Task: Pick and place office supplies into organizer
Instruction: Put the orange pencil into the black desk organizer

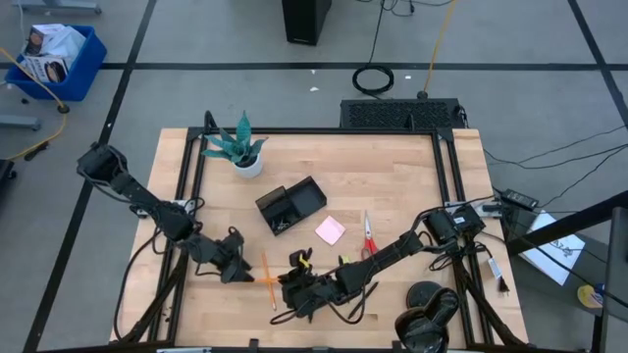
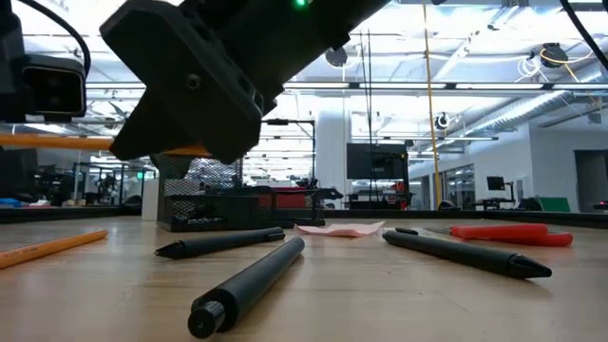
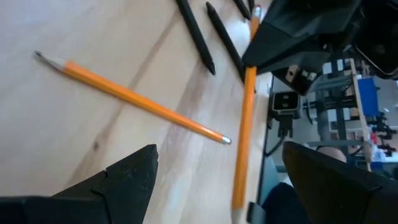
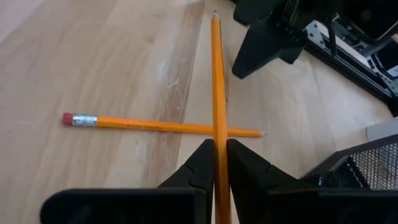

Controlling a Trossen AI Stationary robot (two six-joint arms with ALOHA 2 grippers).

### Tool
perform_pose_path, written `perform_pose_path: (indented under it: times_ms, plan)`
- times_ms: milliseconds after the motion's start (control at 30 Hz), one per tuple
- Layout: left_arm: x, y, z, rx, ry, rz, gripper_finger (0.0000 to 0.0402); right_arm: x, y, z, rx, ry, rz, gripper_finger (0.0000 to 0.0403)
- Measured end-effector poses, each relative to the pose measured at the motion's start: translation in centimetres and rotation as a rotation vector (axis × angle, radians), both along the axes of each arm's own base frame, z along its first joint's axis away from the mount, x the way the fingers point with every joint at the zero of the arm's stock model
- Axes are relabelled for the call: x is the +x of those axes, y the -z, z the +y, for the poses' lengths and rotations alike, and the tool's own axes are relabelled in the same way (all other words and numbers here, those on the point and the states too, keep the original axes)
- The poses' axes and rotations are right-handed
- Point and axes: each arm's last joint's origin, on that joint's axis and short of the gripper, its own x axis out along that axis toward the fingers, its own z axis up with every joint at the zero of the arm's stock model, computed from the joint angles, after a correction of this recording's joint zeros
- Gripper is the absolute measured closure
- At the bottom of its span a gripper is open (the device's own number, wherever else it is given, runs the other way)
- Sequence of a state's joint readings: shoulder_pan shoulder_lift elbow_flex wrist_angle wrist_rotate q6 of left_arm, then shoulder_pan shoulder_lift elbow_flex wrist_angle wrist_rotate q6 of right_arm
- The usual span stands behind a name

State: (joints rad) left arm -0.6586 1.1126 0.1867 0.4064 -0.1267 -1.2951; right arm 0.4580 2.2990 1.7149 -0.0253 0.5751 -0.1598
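1. One orange pencil [image 4: 217,81] was pinched between the closed jaws of the right gripper [image 4: 219,163], near the front of the counter [image 1: 392,167]; a second pencil [image 4: 161,126] lay crosswise beneath it.
2. The left gripper [image 3: 217,180] was seen with jaws spread wide and empty, just beside the pencils.
3. The organizer [image 1: 290,205] stood mid-counter, well apart; something small seemed to lie inside, though it could not be identified.
4. Most work was judged left: the scissors [image 1: 369,235], sticky-note pad [image 1: 330,230] and black pens [image 2: 252,283] remained on the counter.
5. No brand, label or legible writing could be made out on these things.
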Motion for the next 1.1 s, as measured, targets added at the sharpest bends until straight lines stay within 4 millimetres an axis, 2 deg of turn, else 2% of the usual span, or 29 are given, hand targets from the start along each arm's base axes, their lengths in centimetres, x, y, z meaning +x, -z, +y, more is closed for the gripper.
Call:
perform_pose_path:
  times_ms: [133, 500, 1100]
  plan:
    - [-0.2, 0.1, -0.2, -0.028, 0.011, 0.033, 0.0066, 0.2, 0.0, -0.5, -0.002, 0.010, 0.001, 0.0377]
    - [-0.2, -0.2, -0.4, -0.016, 0.015, -0.017, 0.0216, 0.7, -0.4, -0.8, 0.015, 0.014, -0.049, 0.0375]
    - [0.0, -0.6, -0.6, 0.030, 0.062, -0.102, 0.0362, 0.9, -0.5, -1.1, -0.003, 0.008, -0.052, 0.0379]
